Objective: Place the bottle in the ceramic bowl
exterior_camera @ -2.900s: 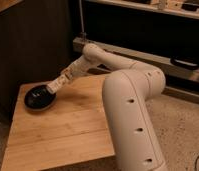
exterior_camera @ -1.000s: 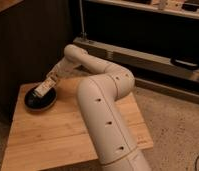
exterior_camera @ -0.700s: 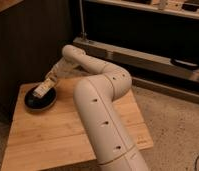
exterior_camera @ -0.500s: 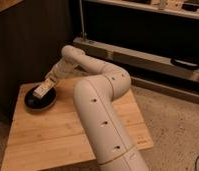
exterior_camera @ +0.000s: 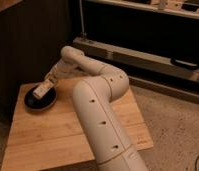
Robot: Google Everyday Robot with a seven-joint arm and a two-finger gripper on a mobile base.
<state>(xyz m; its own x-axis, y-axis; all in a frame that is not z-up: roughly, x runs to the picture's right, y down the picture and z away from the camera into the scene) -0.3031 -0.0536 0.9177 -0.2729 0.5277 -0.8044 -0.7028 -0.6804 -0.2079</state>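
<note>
Nearest us, the big white arm point(exterior_camera: 100, 125) sweeps up across the wooden table point(exterior_camera: 53, 140) and bends back toward the ceramic bowl point(exterior_camera: 39, 100), which sits at the table's far left corner. Follow the forearm down and there's the gripper point(exterior_camera: 47, 86), poised just over the bowl's right rim, fingers clamped shut on the bottle point(exterior_camera: 41, 91). The bottle hangs tilted, its lower end dipping over the bowl's black interior; whether it touches the glaze I can't tell.

Now, handling. That bottle looks small, slim and light, probably rigid plastic, so the grip across its body near the upper end seems sound, though a smooth label could slip. The bowl beneath it looks glossy and hard, likely brittle, so a gentle, low release is what's called for; a slim bottle may roll once let go, but the shallow curve should cradle it.

Beyond the bowl, a dark cabinet wall point(exterior_camera: 28, 45).
</note>
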